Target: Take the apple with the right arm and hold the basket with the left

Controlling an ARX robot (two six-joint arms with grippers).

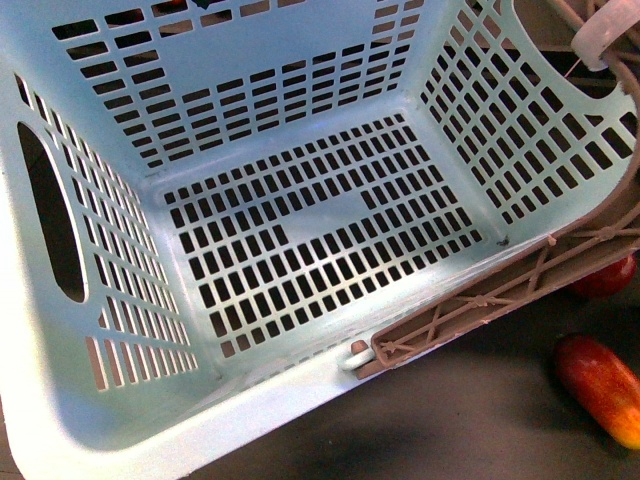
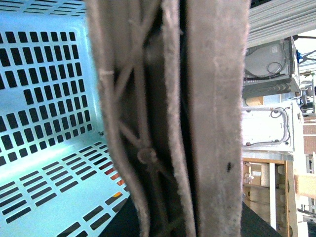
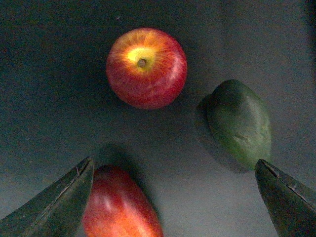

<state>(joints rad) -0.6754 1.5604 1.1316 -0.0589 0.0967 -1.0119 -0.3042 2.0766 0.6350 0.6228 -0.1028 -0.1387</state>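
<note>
The basket (image 1: 60, 400) is seen closest, to the left of the apple (image 3: 146, 67), and its brown handle (image 2: 217, 123) fills the left wrist view. Whether the left end effector is clamped on that handle cannot be told. The right end effector (image 3: 174, 163) is held above the dark desk (image 3: 49, 113), short of the apple, with its fingers (image 3: 54, 202) spread wide apart and nothing between them. A long red-and-yellow fruit (image 3: 121, 205) is found nearer than the apple, apart from it. The apple is laid stem up on the desk, untouched. A green fruit (image 3: 239, 123) is placed just beside the apple, not touching.
</note>
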